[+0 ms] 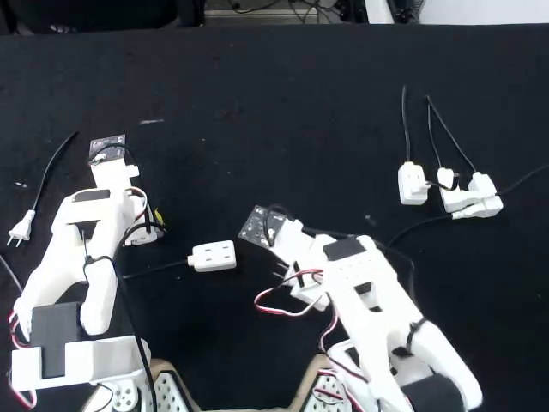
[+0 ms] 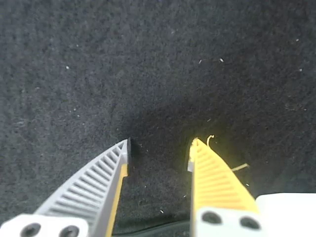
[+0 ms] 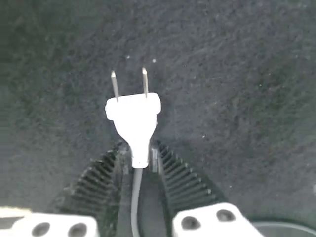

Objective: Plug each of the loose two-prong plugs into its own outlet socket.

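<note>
Ribbed fingers [image 3: 106,170] of the right gripper [image 3: 139,153] pinch the neck of a white two-prong plug [image 3: 133,116]. Its prongs jut clear beyond the tips, above the black cloth [image 3: 237,74]. From above they seem aimed at the outlet socket [image 1: 214,256], near but not touching. Meanwhile the left gripper [image 2: 159,148] stands spread over bare cloth, and a loose plug [image 1: 21,229] lies at that arm's outer side.

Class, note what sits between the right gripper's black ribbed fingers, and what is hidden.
A white two-prong plug, clamped at its neck by the right gripper, prongs pointing out over the black table. Its cord runs back between the fingers, which cover the neck's sides.
</note>
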